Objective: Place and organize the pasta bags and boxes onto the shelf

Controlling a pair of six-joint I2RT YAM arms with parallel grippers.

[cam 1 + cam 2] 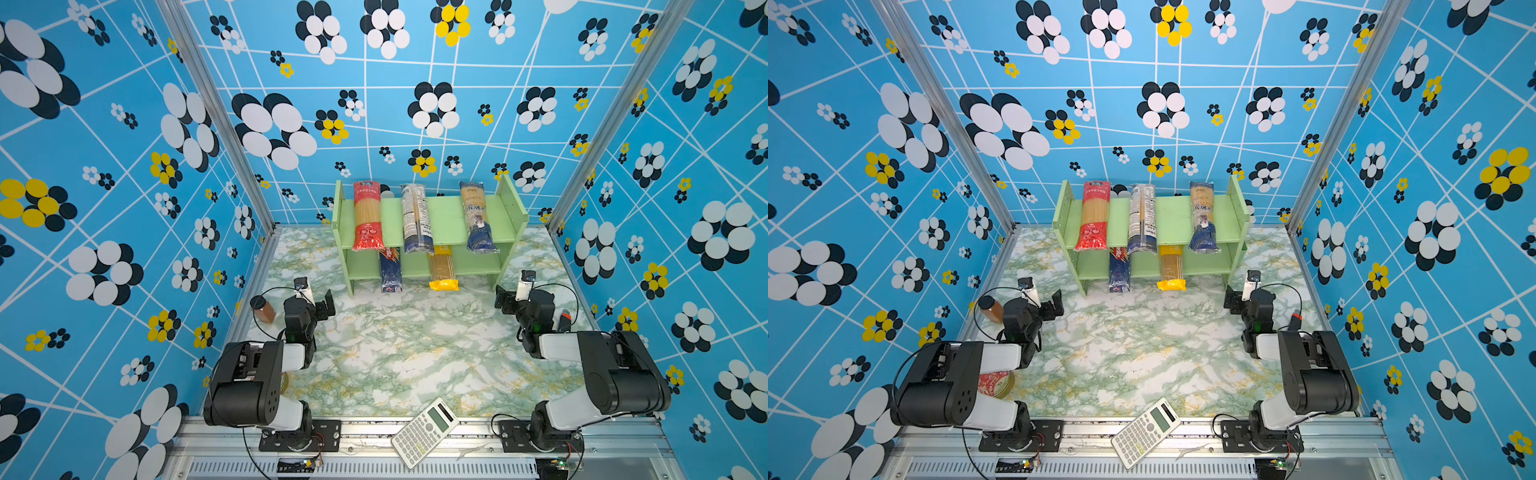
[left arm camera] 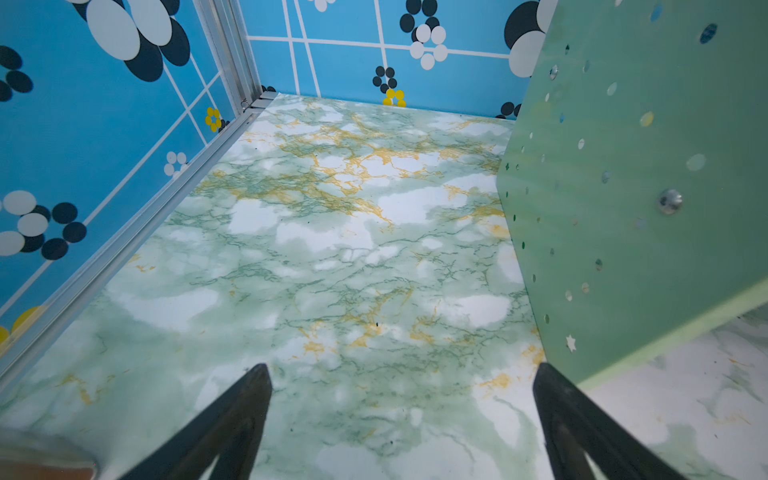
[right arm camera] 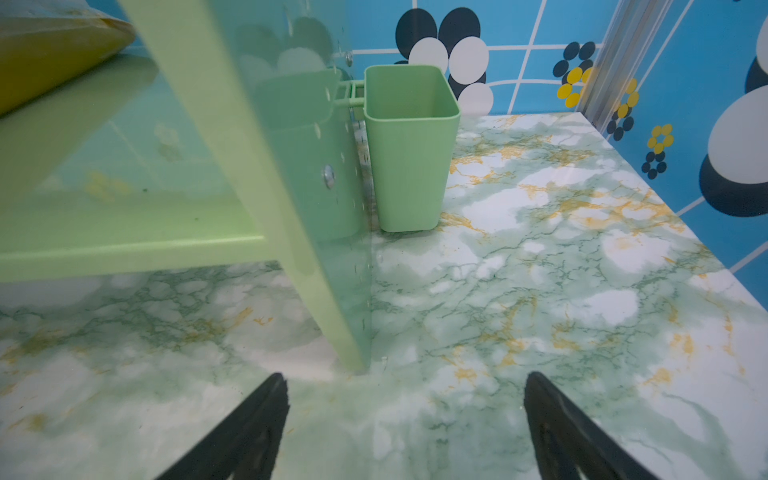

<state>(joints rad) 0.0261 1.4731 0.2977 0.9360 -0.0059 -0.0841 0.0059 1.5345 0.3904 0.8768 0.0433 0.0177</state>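
Observation:
The light-green shelf (image 1: 446, 220) stands at the back of the table in both top views. On its top tier lie a red-ended clear bag (image 1: 368, 216), a clear/navy bag (image 1: 415, 218) and a yellow-navy bag (image 1: 478, 216). The lower tier holds the dark blue Barilla box (image 1: 390, 270) and a yellow bag (image 1: 442, 268), whose front ends stick out. My left gripper (image 1: 324, 307) hovers open and empty left of the shelf's front; its side panel (image 2: 644, 187) shows in the left wrist view. My right gripper (image 1: 505, 301) is open and empty near the shelf's right foot (image 3: 349, 332).
A brown jar with a black lid (image 1: 262, 309) stands by the left arm, and a red patterned tin (image 1: 992, 384) sits under that arm. A white calculator (image 1: 424, 432) lies on the front rail. A green cup (image 3: 409, 145) hangs on the shelf's right panel.

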